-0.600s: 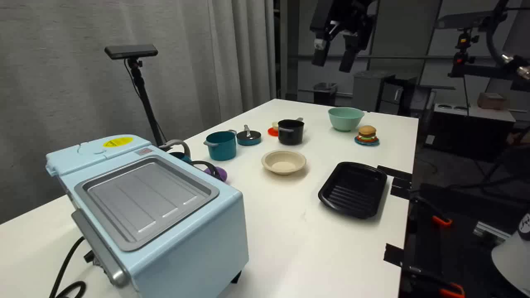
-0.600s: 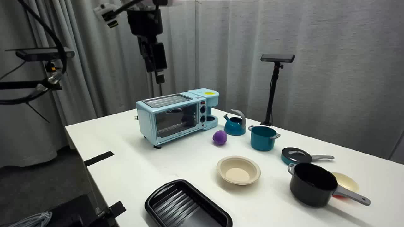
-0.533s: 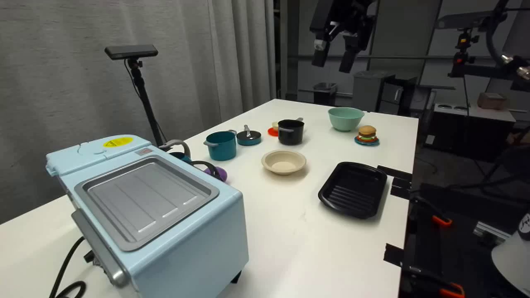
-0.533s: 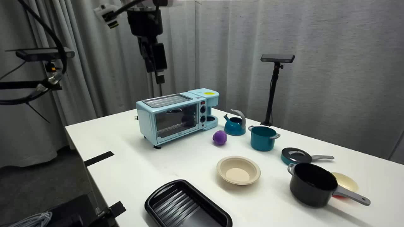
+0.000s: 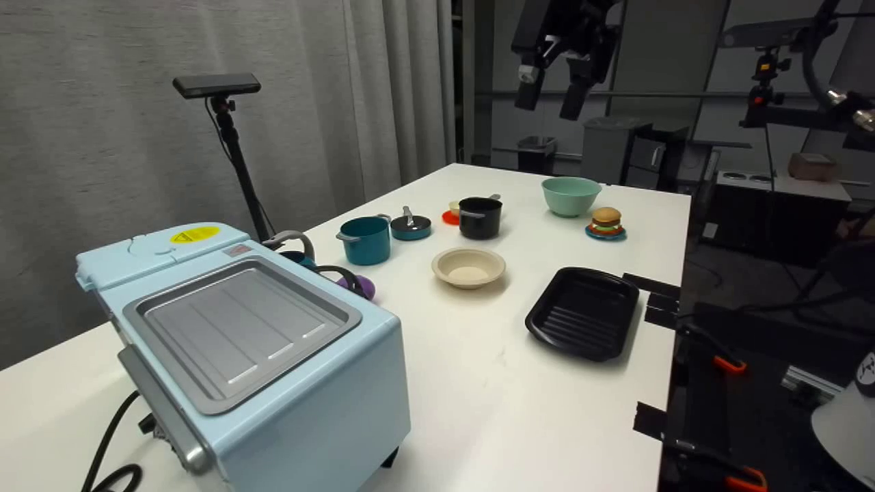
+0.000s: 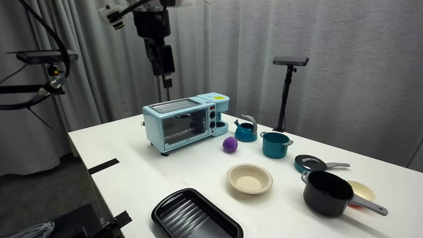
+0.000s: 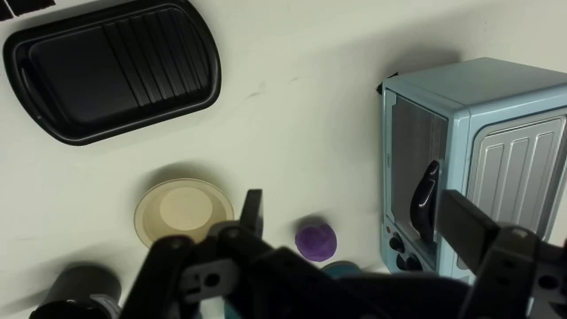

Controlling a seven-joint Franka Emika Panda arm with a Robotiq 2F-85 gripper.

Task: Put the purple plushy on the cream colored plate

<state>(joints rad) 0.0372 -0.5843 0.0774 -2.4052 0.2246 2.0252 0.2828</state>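
Observation:
The purple plushy (image 6: pixel 230 144) is a small round ball on the white table, beside the blue toaster oven and the teal kettle. In an exterior view the plushy (image 5: pixel 368 287) is partly hidden behind the oven's black handle. The cream colored plate (image 6: pixel 249 178) is a round shallow dish lying on the table with nothing in it; it also shows in an exterior view (image 5: pixel 469 267). My gripper (image 5: pixel 550 104) is open and empty, high above the table. In the wrist view the plushy (image 7: pixel 316 242) appears between the spread fingers (image 7: pixel 352 195), and the plate (image 7: pixel 184 208) is partly behind the left finger.
The blue toaster oven (image 6: pixel 185 124) stands near the plushy. A teal kettle (image 6: pixel 246 132), a teal pot (image 6: pixel 275 145), a lidded pan (image 6: pixel 309 163) and a black pot (image 6: pixel 325 195) stand around. A black ribbed tray (image 5: pixel 584 313), a green bowl (image 5: pixel 571 196) and a burger toy (image 5: pixel 606 220) are also on the table.

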